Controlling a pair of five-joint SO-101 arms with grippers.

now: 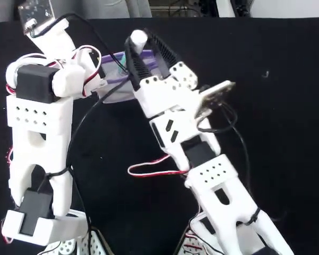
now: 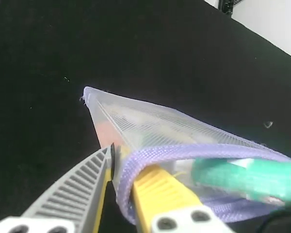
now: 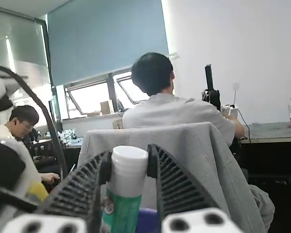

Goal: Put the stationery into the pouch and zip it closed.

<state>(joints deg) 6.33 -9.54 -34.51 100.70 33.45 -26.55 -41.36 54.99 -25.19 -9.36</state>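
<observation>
A clear pouch with a purple zip rim is held up above the black table, its mouth held open. My left gripper is shut on the pouch rim, with the yellow finger inside the mouth and the grey finger outside. A green glue stick with a white cap stands upright in my right gripper, which is shut on it. In the left wrist view the glue stick has its lower end inside the pouch mouth. From above, the right gripper stands over the pouch, beside the left gripper.
A black cloth covers the table, with bare room to the right of the arms. Red and black cables hang between the two arms. The table's far edge runs behind the pouch.
</observation>
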